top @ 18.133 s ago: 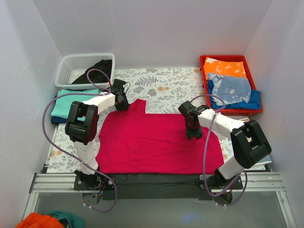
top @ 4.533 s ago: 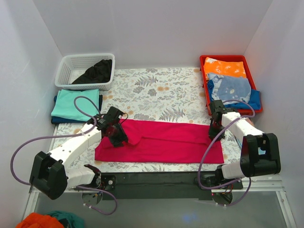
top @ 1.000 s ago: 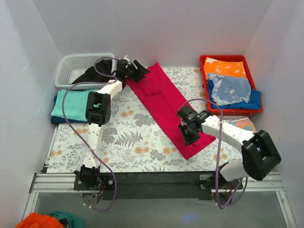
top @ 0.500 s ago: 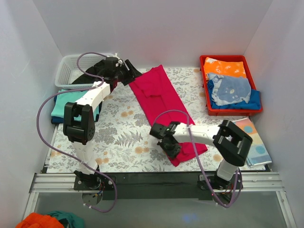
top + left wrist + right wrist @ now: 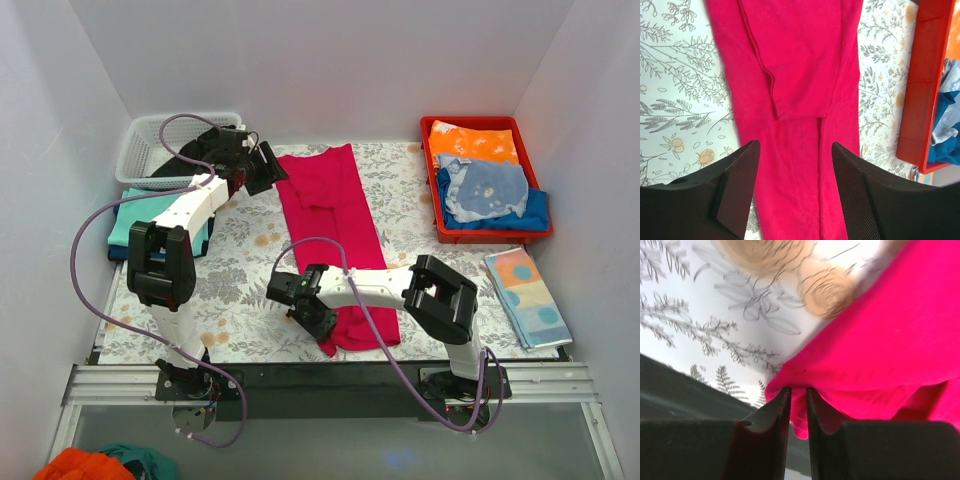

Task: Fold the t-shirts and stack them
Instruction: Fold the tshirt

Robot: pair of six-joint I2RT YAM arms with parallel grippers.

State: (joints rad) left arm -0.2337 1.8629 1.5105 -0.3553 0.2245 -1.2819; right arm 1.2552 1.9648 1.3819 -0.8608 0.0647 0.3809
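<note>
red tee [image 5: 335,235] lies on the tabletop [image 5: 240,275], folded lengthwise into a long narrow strip. it runs from the far middle toward the near edge, w/ the near end a bit further right than the far end. left wrist view shows a sleeve folded in over the strip, its hem lying across the red [image 5: 800,75].

right fingers [image 5: 314,318] are at the strip's near left corner. they're pressed nearly together, pinching the tee's edge. in the right wrist view a bunched fold of red cloth is caught btwn the tips [image 5: 781,402], w/ more cloth sagging just below the pinch & the flower print behind.

left fingers [image 5: 262,168] are at the far left corner of the strip, near the basket [image 5: 140,160]. they're spread wide. in the wrist view [image 5: 740,175] the red strip shows btwn them. they're well above the cloth, not touching it.

basket is white, in the far left corner, w/ a black tee [image 5: 205,148] in it. just in front of it, at the left edge, a folded teal tee [image 5: 150,225] sits on a dark blue tee [image 5: 122,250].

far right: a red tray [image 5: 433,180] holding an orange cloth [image 5: 472,140] & blue cloths [image 5: 490,190]. near right, a striped cloth [image 5: 525,295] lies flat, well apart from the red tee.
</note>
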